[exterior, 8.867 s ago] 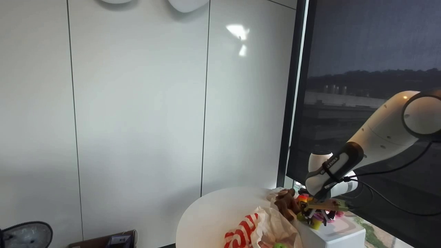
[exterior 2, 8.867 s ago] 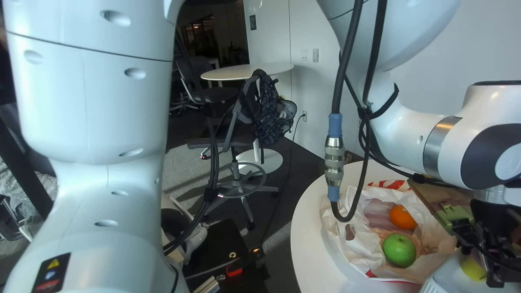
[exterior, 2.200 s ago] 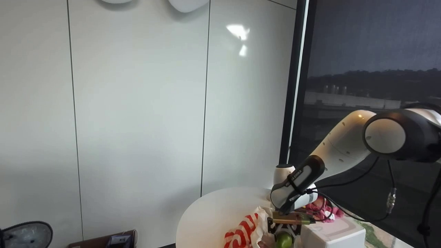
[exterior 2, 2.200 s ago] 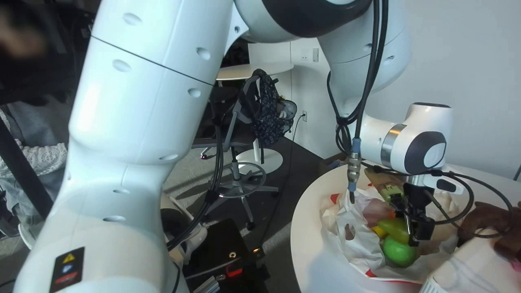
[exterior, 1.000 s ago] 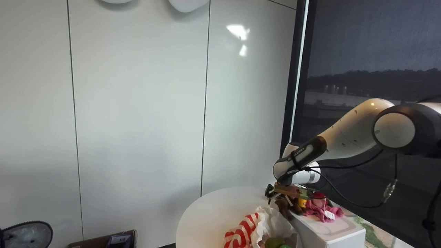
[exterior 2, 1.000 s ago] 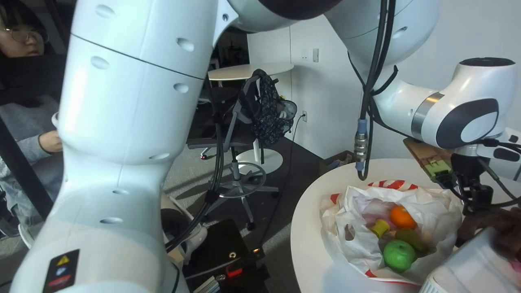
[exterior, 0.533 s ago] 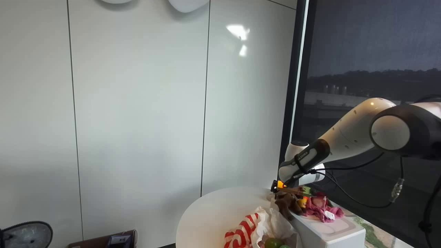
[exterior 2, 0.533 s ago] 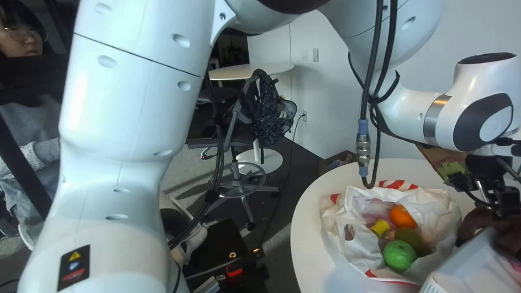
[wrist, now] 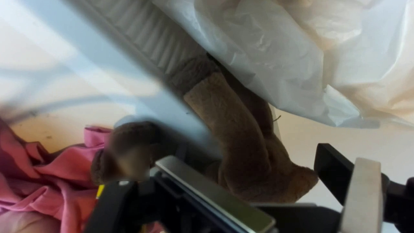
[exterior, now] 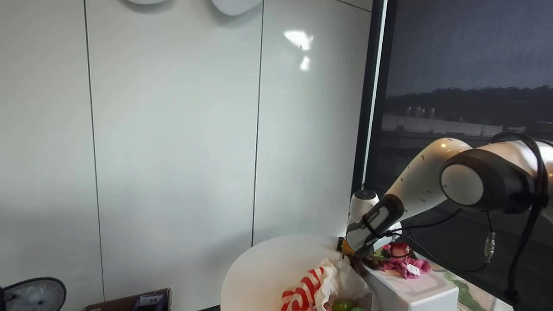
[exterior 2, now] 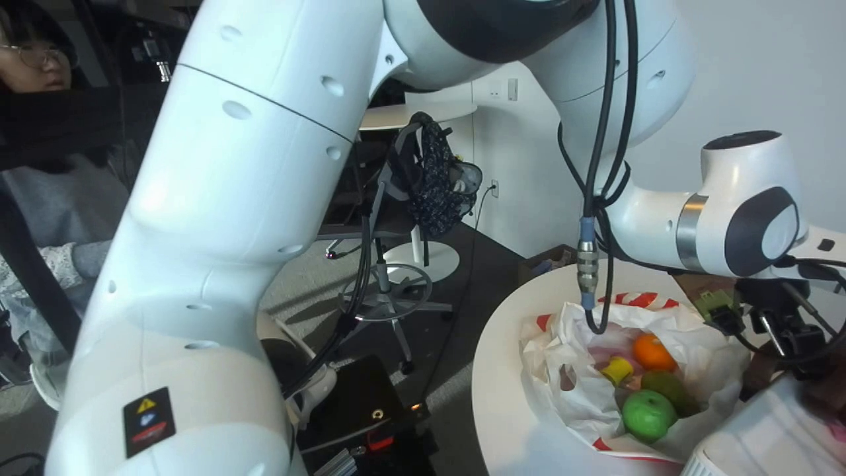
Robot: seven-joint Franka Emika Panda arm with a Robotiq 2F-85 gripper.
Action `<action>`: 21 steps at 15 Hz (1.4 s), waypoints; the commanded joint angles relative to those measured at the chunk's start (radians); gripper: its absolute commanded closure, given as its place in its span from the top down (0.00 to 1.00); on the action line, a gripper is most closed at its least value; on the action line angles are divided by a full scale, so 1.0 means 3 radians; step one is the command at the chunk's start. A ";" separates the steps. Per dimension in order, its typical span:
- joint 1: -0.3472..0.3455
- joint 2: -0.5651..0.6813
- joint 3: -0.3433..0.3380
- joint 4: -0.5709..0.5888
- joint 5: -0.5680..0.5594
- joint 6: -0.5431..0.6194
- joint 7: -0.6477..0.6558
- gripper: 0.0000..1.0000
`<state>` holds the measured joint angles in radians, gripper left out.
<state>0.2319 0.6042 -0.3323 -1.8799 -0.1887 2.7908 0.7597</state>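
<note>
Poised with wide-spread, empty gripper point(wrist: 231, 174) over brown plush animal point(wrist: 241, 139) (partly lying between white box point(wrist: 97, 71) and white plastic bag point(wrist: 275, 68)); apparently at the approach stage, calling next for centring over it before any closing

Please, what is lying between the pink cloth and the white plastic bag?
The brown soft toy and part of the white box, as the wrist view shows.
</note>
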 commanded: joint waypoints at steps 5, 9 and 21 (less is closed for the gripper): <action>0.0261 0.0167 -0.0304 0.0094 -0.0038 0.0209 0.0262 0.56; 0.0385 0.0089 -0.0445 0.0023 -0.0079 0.0259 0.0331 0.24; -0.0054 -0.0956 0.0090 -0.0470 0.0234 -0.0176 -0.0268 0.10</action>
<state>0.3254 0.4905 -0.4469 -1.9254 -0.1806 2.8120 0.8144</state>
